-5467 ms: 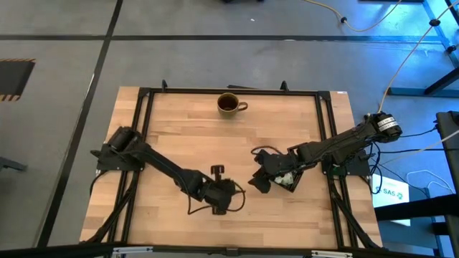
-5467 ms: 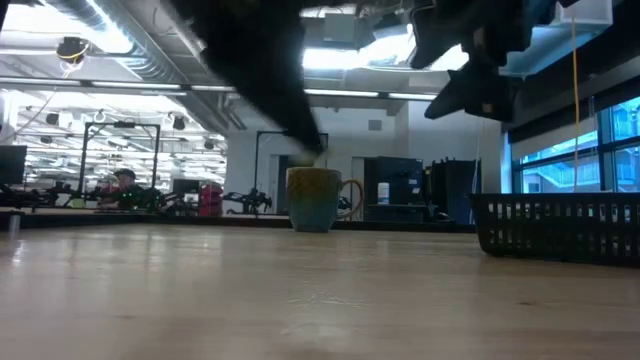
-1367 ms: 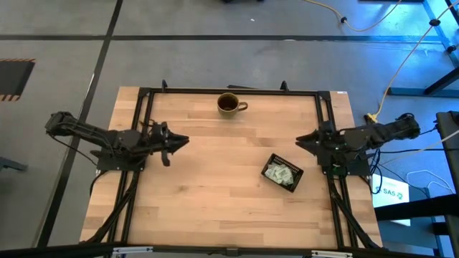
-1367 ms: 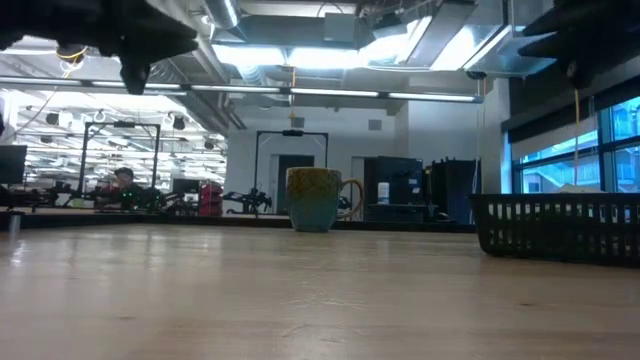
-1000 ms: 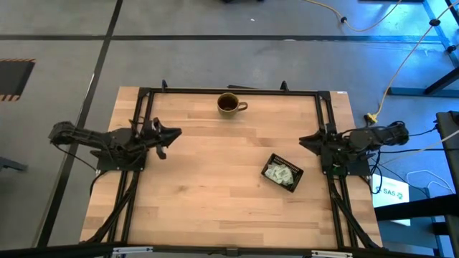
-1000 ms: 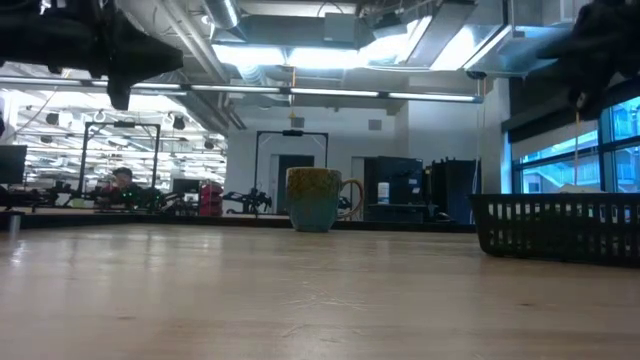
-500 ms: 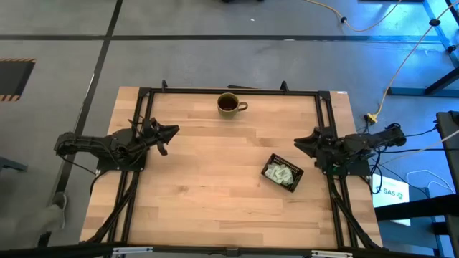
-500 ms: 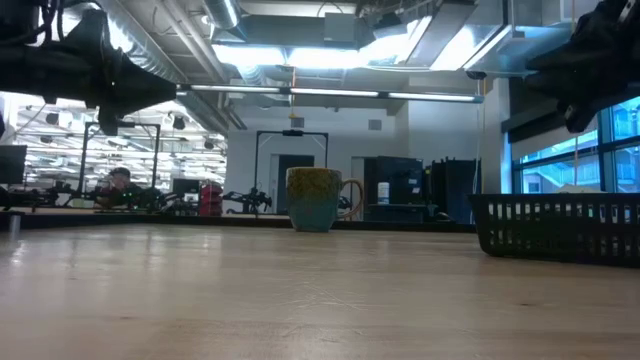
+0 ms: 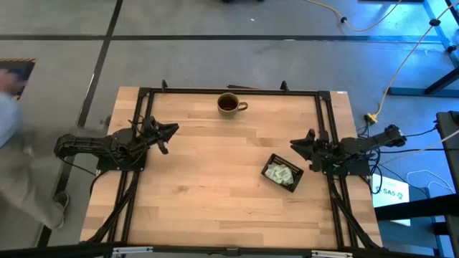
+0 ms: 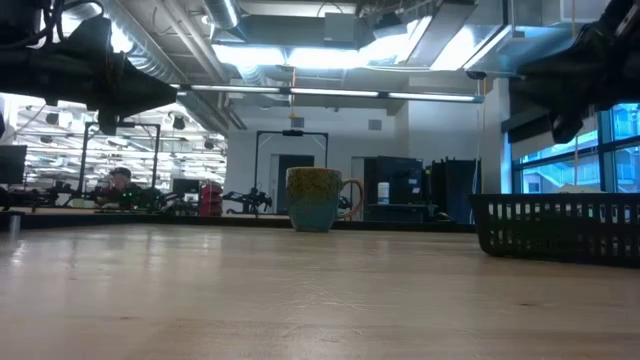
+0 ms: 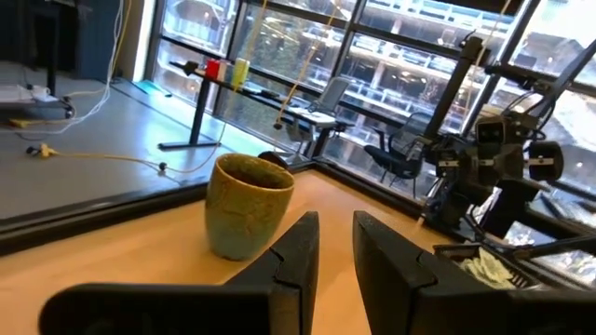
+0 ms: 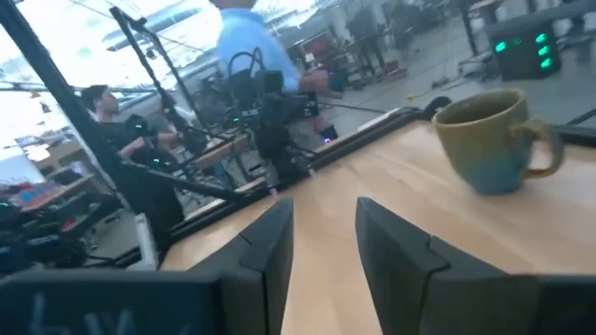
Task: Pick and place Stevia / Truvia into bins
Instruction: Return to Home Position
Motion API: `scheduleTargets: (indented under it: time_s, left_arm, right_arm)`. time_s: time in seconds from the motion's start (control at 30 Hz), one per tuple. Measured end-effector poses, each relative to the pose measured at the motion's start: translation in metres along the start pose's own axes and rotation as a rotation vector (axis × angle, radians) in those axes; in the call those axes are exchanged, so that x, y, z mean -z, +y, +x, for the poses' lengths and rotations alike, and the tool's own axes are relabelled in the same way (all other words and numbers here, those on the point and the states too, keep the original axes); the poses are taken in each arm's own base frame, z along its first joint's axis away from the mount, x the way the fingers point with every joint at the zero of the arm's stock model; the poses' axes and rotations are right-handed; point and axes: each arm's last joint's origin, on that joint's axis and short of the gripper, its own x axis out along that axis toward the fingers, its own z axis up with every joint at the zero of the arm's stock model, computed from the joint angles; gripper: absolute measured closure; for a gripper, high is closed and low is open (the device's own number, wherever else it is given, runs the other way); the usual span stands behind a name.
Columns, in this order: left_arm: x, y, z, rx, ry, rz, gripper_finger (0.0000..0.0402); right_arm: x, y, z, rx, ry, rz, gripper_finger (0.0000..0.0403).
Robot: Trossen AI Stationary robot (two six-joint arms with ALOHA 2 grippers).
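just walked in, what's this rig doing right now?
Nothing is being handled. The left gripper sits folded by the table's left edge, the right gripper by its right edge, both open and empty. The Stevia sachets lie piled in the black bin near the right arm; none show outside it. The mug stands at the far edge. A person is beside the table's left.

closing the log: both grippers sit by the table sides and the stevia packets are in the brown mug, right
Wrong container: the high view shows the stevia packets in the black bin, not the brown mug at the far edge. The left gripper and right gripper do sit by the sides of the table.
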Motion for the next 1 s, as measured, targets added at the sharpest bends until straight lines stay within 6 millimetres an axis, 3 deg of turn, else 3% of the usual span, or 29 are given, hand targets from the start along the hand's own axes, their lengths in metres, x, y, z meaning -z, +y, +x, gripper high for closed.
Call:
scheduleTargets:
  time_s: [0.7,1.0]
  left_arm:
    - [0.0,0.0,0.0,0.0,0.001,0.032,0.0339]
    - [0.0,0.0,0.0,0.0,0.0,0.032,0.0339]
  right_arm:
    - [-0.011,-0.023,0.006,0.263,-0.093,-0.279,0.028]
    - [-0.012,-0.024,0.007,0.288,-0.074,-0.458,0.028]
